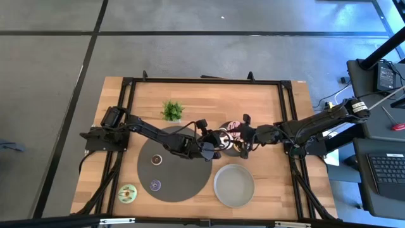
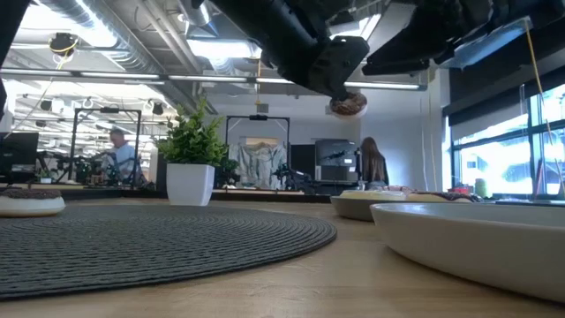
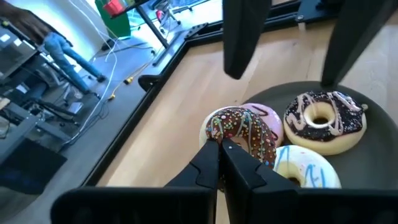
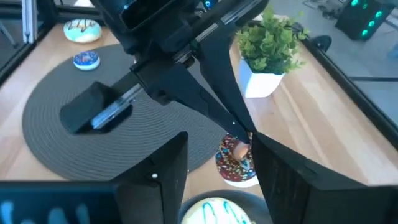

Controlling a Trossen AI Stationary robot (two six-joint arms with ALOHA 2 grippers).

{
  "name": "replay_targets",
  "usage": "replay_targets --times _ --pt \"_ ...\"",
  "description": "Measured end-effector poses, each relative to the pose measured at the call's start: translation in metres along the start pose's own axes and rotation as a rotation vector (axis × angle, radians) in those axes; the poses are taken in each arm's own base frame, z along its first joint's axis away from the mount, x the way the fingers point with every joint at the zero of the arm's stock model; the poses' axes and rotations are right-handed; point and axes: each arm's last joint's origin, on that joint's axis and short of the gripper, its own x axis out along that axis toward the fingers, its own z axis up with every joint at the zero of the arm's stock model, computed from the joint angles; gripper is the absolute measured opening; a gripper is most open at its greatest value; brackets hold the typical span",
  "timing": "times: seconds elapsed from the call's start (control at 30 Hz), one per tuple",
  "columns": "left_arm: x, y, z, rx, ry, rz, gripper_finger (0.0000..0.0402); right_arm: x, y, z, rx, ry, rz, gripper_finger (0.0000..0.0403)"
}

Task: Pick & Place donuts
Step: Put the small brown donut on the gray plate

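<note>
left pincer (image 3: 221,149) — clamped on sprinkled brown donut (image 3: 239,130) | low view only — it hangs clear | right pincer (image 4: 217,165) apart

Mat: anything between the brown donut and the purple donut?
No, bare mat between brown donut and purple donut, high view. Left tool holds sprinkled donut by plate; right tool open.

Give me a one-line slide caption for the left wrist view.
Left gripper shut on a brown sprinkled donut, lifted above the plate with three other donuts.
</note>
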Motion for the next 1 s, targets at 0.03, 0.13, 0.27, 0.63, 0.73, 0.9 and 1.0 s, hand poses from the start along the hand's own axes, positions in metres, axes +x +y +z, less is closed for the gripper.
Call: replay_targets --times 0.03,0.13,0.27,0.63,0.73,0.9,1.0 --pt "0.0 0.0 0.0 -0.001 -0.001 0.001 0.0005 0.0 0.0 0.0 -0.01 0.0 0.0 0.0178" --pt "0.0 0.0 0.001 -0.007 -0.007 0.003 0.0004 0.004 0.001 -0.002 -0.03 0.01 -0.018 0.0174" --pt "0.0 0.0 0.001 -0.006 -0.011 0.001 0.0005 0.014 0.002 -0.011 -0.09 0.06 -0.109 0.0164" --pt "-0.002 -0.002 0.001 -0.003 -0.011 -0.002 0.0004 0.03 0.004 -0.019 -0.134 0.081 -0.254 0.0137" --pt "-0.002 -0.002 0.001 -0.003 -0.011 -0.002 0.0004 0.03 0.004 -0.019 -0.132 0.079 -0.254 0.0119" --pt "-0.002 -0.002 0.001 -0.004 -0.012 -0.003 0.0005 0.03 0.005 -0.019 -0.131 0.075 -0.256 0.0081" --pt "-0.002 -0.002 0.001 0.004 -0.012 -0.002 0.0005 0.03 0.005 -0.018 -0.131 0.074 -0.256 0.0062"
